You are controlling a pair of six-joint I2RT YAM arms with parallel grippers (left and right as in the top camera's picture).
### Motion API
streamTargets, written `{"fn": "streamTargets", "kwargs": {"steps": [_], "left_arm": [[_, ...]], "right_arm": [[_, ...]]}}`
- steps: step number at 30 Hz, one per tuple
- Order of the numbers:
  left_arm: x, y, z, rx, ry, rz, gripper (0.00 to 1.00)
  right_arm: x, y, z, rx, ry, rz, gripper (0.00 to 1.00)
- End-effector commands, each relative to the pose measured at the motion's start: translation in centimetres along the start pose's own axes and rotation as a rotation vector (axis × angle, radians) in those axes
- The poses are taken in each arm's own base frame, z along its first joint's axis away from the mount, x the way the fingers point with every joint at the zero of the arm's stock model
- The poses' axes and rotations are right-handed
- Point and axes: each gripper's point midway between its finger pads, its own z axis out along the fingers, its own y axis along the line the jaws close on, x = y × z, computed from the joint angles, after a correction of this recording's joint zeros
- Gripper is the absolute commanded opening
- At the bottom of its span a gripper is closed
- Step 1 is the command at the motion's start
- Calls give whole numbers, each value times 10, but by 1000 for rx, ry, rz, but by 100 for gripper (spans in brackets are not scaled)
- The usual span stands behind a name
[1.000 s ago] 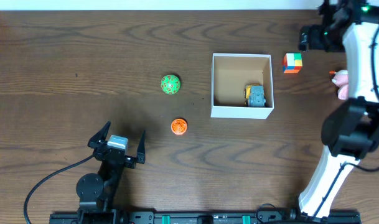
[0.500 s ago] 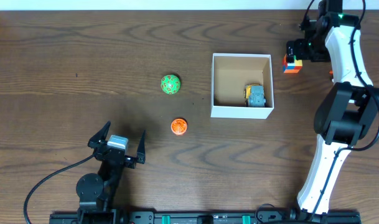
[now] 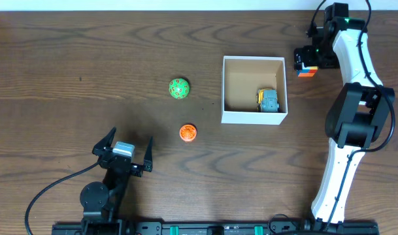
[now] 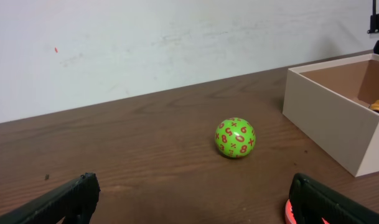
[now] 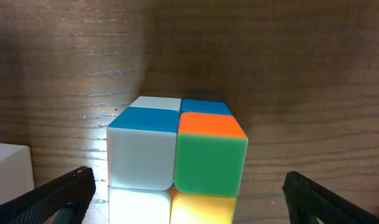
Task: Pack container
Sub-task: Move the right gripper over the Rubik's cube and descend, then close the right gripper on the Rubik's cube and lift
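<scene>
The container (image 3: 254, 116), a square white-walled box with a brown inside, sits right of centre and holds a small grey and yellow toy (image 3: 268, 100). Its corner shows in the left wrist view (image 4: 329, 115). A coloured cube (image 3: 306, 70) stands just right of the box's far corner. My right gripper (image 3: 308, 57) is open above the cube, and the cube (image 5: 177, 155) sits between its fingers. A green ball (image 3: 179, 88) and a halved toy orange lie left of the box. My left gripper (image 3: 123, 151) is open and empty near the front, with the green ball (image 4: 235, 138) ahead.
The right arm (image 3: 355, 111) reaches from the front right up to the far right corner. A cable (image 3: 48, 192) trails from the left gripper at the front left. A white wall (image 4: 177, 43) stands behind the table's far edge.
My right gripper has moved left from the far right edge and now sits over the coloured cube. The left arm, the ball, the toy orange and the box have not moved.
</scene>
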Motion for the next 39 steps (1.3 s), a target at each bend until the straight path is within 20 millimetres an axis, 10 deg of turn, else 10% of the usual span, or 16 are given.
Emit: {"fn": "streamTargets", "kwargs": {"steps": [1, 28, 32, 39], "left_arm": [[15, -2, 1, 12, 44, 6, 98], [16, -2, 1, 12, 44, 5, 98], [16, -2, 1, 12, 44, 5, 98], [15, -3, 1, 12, 44, 5, 98]], "right_arm": [[0, 4, 5, 3, 6, -8, 99], [-3, 5, 3, 4, -7, 49, 38], [-9, 5, -19, 5, -30, 73, 36], [-25, 21, -115, -4, -134, 71, 35]]}}
